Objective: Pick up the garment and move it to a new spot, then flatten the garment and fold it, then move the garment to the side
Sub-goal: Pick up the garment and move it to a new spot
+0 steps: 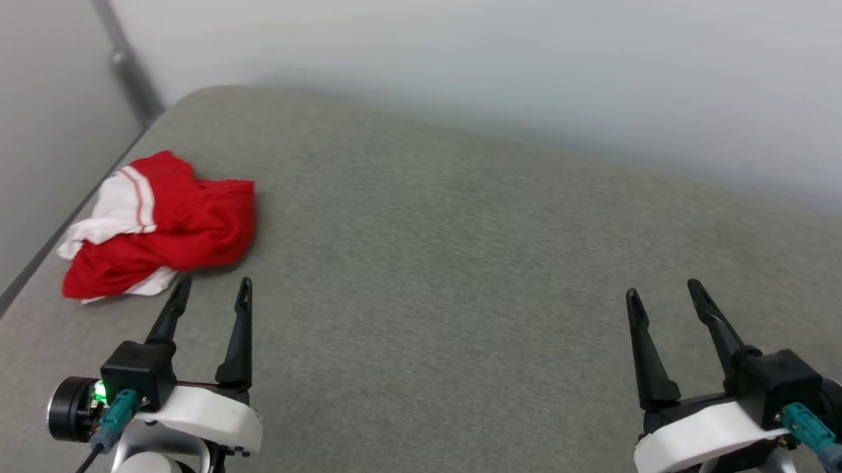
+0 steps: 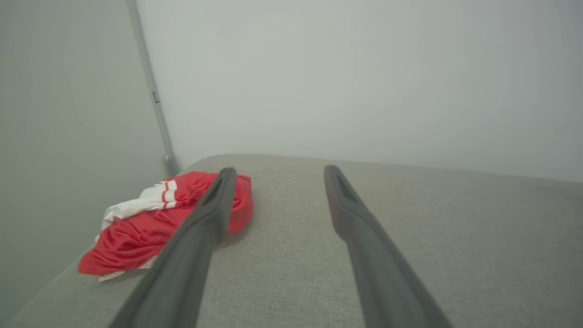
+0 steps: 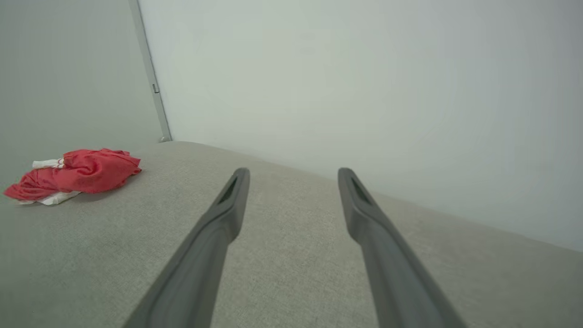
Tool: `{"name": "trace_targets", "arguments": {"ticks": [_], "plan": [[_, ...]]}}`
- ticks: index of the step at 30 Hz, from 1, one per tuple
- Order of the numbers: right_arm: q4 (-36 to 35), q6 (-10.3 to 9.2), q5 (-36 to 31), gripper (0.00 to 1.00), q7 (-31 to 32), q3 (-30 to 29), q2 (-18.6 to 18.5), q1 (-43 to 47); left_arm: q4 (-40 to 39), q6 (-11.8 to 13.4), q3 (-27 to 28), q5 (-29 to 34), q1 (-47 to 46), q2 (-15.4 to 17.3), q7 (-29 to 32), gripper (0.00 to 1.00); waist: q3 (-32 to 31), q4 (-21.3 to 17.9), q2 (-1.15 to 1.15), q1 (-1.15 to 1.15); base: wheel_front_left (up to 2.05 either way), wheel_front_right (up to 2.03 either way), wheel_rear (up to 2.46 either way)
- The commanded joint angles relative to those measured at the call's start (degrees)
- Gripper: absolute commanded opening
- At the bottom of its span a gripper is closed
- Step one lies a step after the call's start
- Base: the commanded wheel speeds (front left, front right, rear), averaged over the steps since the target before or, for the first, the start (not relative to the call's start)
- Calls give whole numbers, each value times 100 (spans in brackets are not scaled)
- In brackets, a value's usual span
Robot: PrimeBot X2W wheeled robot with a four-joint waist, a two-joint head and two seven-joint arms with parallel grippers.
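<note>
A pale wall (image 1: 477, 42) stands beyond both sets of jaws, with a thin grey strip (image 1: 121, 57) running up it ahead of the left pair and further left. Under the jaws lies the bench (image 1: 463, 268), covered in grey cloth, its far left corner rounded.

The garment (image 1: 166, 228) sits crumpled in a heap near the bench's left edge, just ahead of the left jaws and a little to their left. Its long axis runs on a slant: the near end lies out to the left of those jaws by the bench edge, and the far end lies further ahead, roughly in line with them. It is mostly red. A white sleeve with red-striped trim is bunched on the left side, and a bit of white shows at the near edge. No lettering shows.

The left gripper (image 1: 215, 282) holds its jaws apart and empty, the tips well above the bench; they do not touch the heap. The right gripper (image 1: 664, 288) is well apart from the garment, far to its right, jaws likewise spread over bare cloth.
</note>
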Motion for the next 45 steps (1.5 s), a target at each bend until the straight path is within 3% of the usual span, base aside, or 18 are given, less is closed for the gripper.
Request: {"name": "trace_targets", "arguments": {"ticks": [1, 12, 23, 35, 41, 45], "plan": [[-45, -2, 13, 100, 8, 50, 18, 9, -12, 12, 52, -49, 36, 11, -15, 100, 3, 373, 0, 0, 0, 0, 0], [-175, -2, 24, 100, 80, 373, 16, -7, -14, 11, 327, -52, 133, 3, -15, 100, 44, 1168, 0, 0, 0, 0, 0], [-258, -2, -15, 100, 140, 445, 15, -76, -5, -28, 429, 17, 81, -39, -15, 100, 118, 1364, 0, 0, 0, 0, 0], [-409, -2, -131, 100, 279, 505, 13, -405, 121, -21, 318, 59, -1134, -20, -15, 100, 705, 1060, 0, 0, 0, 0, 0], [-542, -2, -283, 100, 354, 683, 7, -829, 245, -79, 452, -130, -2437, 279, 243, 100, 1441, 589, 0, 0, 0, 0, 0], [-609, -2, -322, 100, 314, 777, 6, -1125, 499, -142, 656, -354, -3213, 717, 1089, 100, 1926, 260, 0, 0, 0, 0, 0]]}}
